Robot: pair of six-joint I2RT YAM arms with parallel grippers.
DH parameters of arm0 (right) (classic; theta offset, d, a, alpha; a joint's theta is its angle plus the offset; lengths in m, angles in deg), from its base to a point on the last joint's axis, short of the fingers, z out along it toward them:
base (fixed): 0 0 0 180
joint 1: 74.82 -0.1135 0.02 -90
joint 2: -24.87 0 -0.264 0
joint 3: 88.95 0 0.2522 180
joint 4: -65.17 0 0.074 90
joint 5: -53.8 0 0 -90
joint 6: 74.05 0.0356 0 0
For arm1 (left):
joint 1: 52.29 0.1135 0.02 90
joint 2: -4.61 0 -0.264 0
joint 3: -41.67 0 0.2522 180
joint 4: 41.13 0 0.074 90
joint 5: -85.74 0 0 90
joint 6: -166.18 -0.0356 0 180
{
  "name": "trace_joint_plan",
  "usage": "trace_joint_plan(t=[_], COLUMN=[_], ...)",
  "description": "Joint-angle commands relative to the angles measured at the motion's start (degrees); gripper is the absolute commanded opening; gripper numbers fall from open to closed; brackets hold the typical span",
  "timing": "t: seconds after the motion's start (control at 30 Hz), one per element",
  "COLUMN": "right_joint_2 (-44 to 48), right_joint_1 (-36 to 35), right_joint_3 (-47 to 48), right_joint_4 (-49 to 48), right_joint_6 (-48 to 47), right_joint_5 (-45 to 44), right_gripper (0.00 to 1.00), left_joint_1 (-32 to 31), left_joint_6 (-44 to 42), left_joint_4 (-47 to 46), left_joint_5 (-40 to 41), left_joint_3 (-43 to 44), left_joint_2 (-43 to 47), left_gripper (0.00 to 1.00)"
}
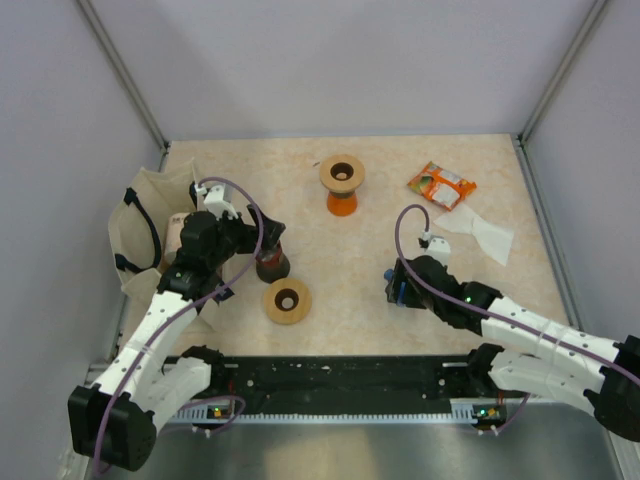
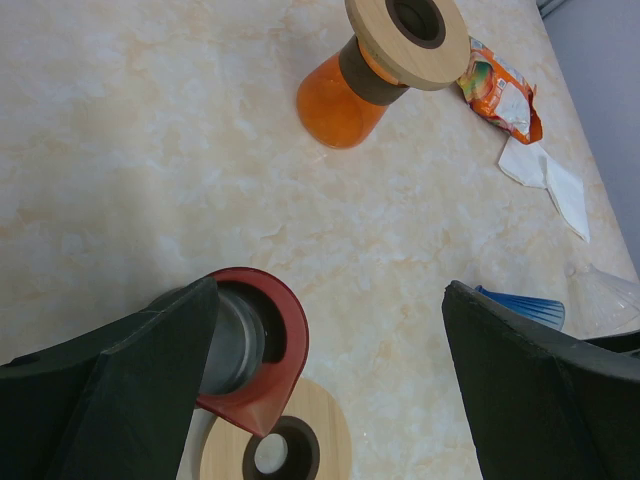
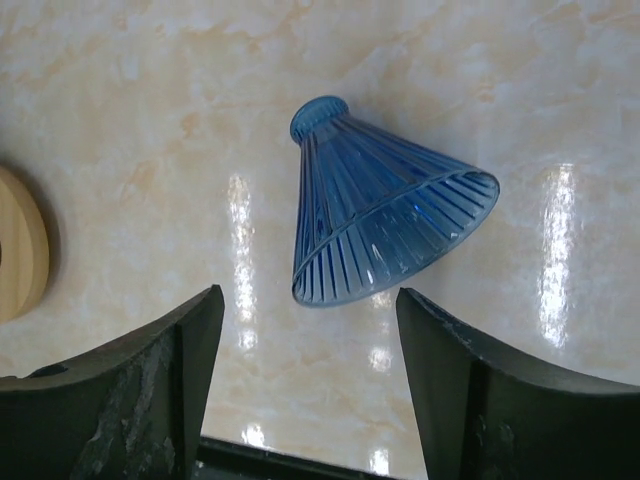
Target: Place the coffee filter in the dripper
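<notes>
So here's my right claw (image 3: 310, 297), hanging over the blue glass dripper (image 3: 385, 225) with the jaws apart, one finger on each side of its wide ribbed mouth and neither one touching the glass as far as I can see, so not gripping anything. The dripper is lying on its side on the table (image 3: 480, 60), narrow neck pointing away from my fingers. The coffee filter (image 1: 482, 236) isn't in it: it's flat on the table, back and to the right of the blue dripper, near but apart from it. Just past the filter, further from the dripper, there's an orange snack packet (image 1: 441, 185). My left claw (image 2: 330, 290) is well off to the dripper's left, spread wide and empty, with a red-rimmed dripper (image 2: 275, 340) right up against one finger; can't tell if it's actually touching. A wooden ring (image 1: 287, 300) sits on that same side, between the two claws. An orange dripper (image 1: 342, 185) with a wooden collar stands upright, further back and left of the blue one.
</notes>
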Motion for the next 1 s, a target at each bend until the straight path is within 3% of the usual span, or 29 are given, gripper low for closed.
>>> trace_joint_plan(t=[0.0,0.37,0.53,0.6,0.77,0.87,0.97], right_joint_2=[-2.50,-11.29,-13.23,-13.93,-13.50,-11.40,-8.49], right_joint_1=[-2.09,-5.60,-6.04,-6.05,-6.04,-6.13,-6.04], right_joint_3=[-1.29,-2.78,-2.87,-2.52,-1.55,0.81,6.42], right_joint_4=[-10.31,-16.38,-17.35,-17.35,-17.44,-17.09,-16.13], right_joint_6=[2.51,6.28,7.69,6.90,4.09,-4.66,-24.31], right_joint_5=[-9.23,-18.37,-21.35,-22.67,-23.12,-21.37,-17.07], right_gripper=[0.68,0.47,0.33,0.17,0.06,0.00,0.00], left_joint_1=[-0.18,-0.18,-0.18,-0.18,-0.18,-0.18,-0.18], left_joint_6=[-0.04,1.19,1.28,1.28,1.19,1.01,0.84], left_joint_4=[-3.19,-3.81,-3.28,-3.19,-3.02,-2.40,-2.40], left_joint_5=[-1.09,-1.35,-0.83,-0.82,-0.65,-0.39,-0.74], left_joint_3=[-0.09,-0.09,0.00,0.00,0.00,0.17,0.26], left_joint_2=[0.90,0.29,0.37,0.46,0.55,0.64,0.81], left_gripper=[0.99,0.99,0.99,0.99,0.99,0.99,0.99])
